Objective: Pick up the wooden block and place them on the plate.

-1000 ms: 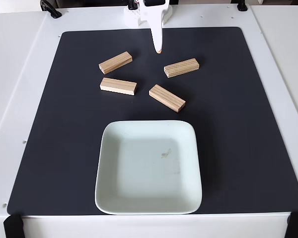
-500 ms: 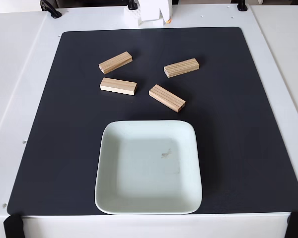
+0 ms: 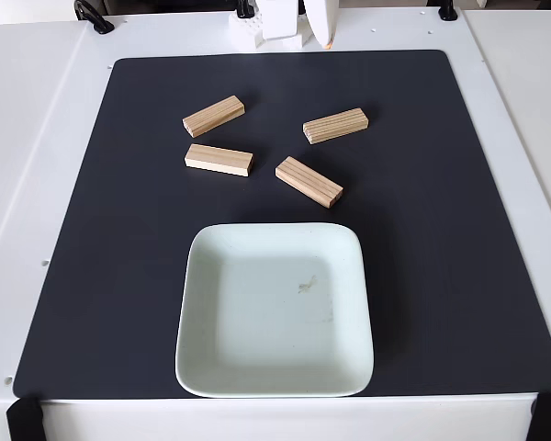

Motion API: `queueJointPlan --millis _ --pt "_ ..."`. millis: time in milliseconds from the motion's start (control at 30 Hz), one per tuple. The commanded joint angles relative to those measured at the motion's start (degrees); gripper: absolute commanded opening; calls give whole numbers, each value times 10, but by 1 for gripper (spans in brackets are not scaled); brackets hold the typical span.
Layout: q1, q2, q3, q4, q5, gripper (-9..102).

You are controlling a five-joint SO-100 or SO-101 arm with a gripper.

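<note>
four small rectangular light pine blocks lie flat on a black mat [image 3: 441, 230] in the fixed view, all in the far half of the mat and none of them on the plate. the upper left block [image 3: 214, 116] lies slanted, its right end farther up the picture. just below it, apart from it, the lower left block [image 3: 219, 160] lies almost level. the upper right block [image 3: 335, 126] shows dark lengthwise grain lines and tilts slightly, right end up. the lower right block [image 3: 309, 181], also lined with dark grain, lies on a diagonal running down to the right and is the nearest of the four to the plate, though a strip of bare mat separates them. no block touches another.

the square, shallow, pale mint-white plate with rounded corners [image 3: 202, 367] sits on the near half of the mat, roughly centred left to right, with a faint smudge near its middle and nothing in it.

the mat covers most of a white table [image 3: 37, 138], with black clamps at the near corners and at the far edge.

at the top edge, above the mat's far border, the white tool [image 3: 324, 37] shows as a pointed fingertip with an orange tip, beside the arm's white base [image 3: 266, 28]. it is well apart from every block; whether it is released or clenched cannot be told, as most of it is cut off by the frame.
</note>
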Motion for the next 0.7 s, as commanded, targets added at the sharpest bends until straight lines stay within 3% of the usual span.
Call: queueJointPlan --millis 0,200,667 --pt "-4 -64 -99 50 25 0" --pt "-4 -200 -192 109 37 0" --pt "-6 -333 -239 103 118 0"
